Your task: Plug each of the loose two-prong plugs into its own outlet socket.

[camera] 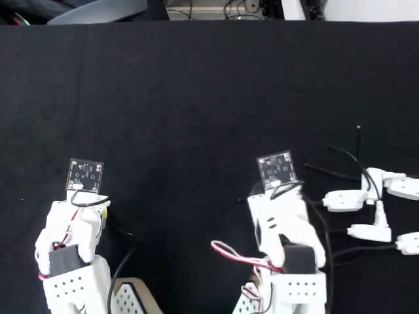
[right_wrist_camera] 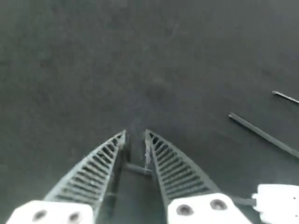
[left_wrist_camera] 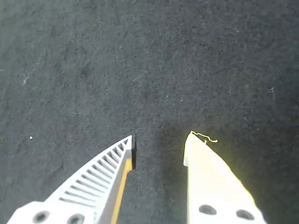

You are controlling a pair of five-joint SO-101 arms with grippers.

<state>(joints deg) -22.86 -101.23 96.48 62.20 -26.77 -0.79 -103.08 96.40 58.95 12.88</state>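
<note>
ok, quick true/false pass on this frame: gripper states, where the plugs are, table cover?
1. The left gripper has its fingers apart and holds nothing. True.
2. The right gripper grips a plug. False: it holds nothing.
3. The white plugs lie by the left arm. False: they lie at the table's right side, beside the right arm.
4. The table is covered in black. True.

The high view's right edge cuts a white plug (camera: 410,243).
</note>
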